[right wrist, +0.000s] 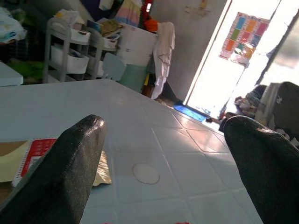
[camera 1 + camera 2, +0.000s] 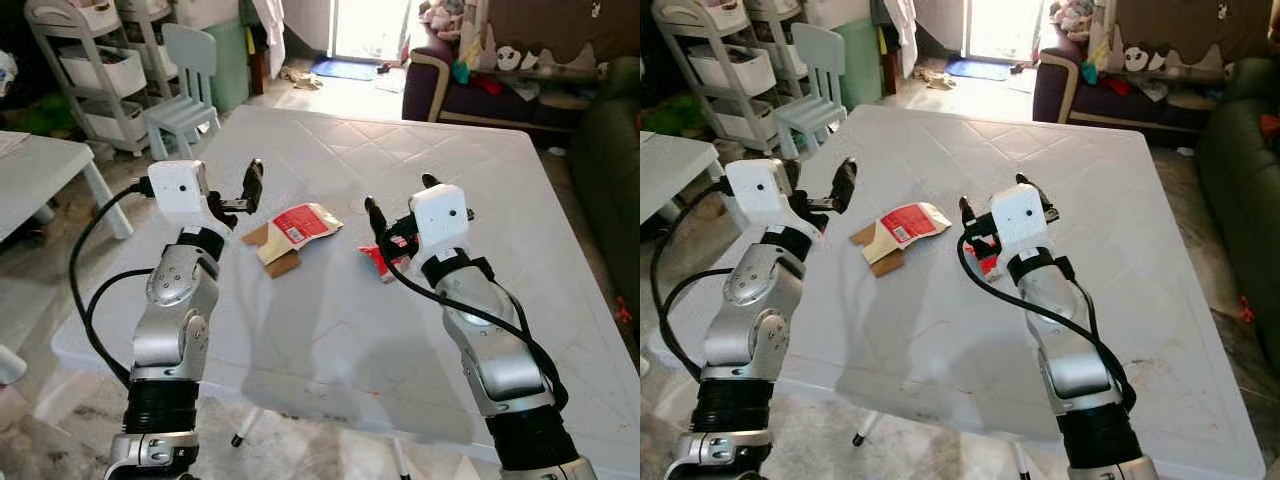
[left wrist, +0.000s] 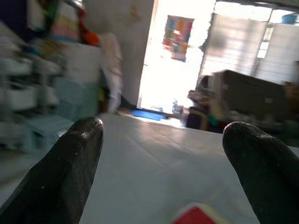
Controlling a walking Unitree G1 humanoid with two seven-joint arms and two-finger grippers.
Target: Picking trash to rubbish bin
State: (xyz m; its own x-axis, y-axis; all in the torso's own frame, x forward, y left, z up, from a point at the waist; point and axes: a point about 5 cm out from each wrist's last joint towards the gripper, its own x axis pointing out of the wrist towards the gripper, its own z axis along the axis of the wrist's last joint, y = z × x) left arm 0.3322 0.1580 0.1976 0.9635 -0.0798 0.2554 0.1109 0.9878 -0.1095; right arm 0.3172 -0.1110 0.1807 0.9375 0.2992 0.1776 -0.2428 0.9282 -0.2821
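A flattened red and white carton (image 2: 297, 229) with brown card flaps lies on the white table (image 2: 400, 150) between my two arms. A small red wrapper (image 2: 381, 263) lies just right of it, under my right gripper (image 2: 400, 202). That gripper is held well above the table, open, with nothing between its fingers. My left gripper (image 2: 238, 198) is raised at the carton's left side, also open and holding nothing. In the right wrist view the carton (image 1: 28, 158) lies beyond one black finger (image 1: 70, 168). A blurred red edge of the carton (image 3: 196, 217) shows between the left fingers.
A pale chair (image 2: 190, 85) and a white shelf cart (image 2: 95, 70) stand past the table's far left corner. A second white table (image 2: 40, 170) is at the left. A dark sofa (image 2: 480, 80) and a green armchair (image 2: 610, 150) stand at the right.
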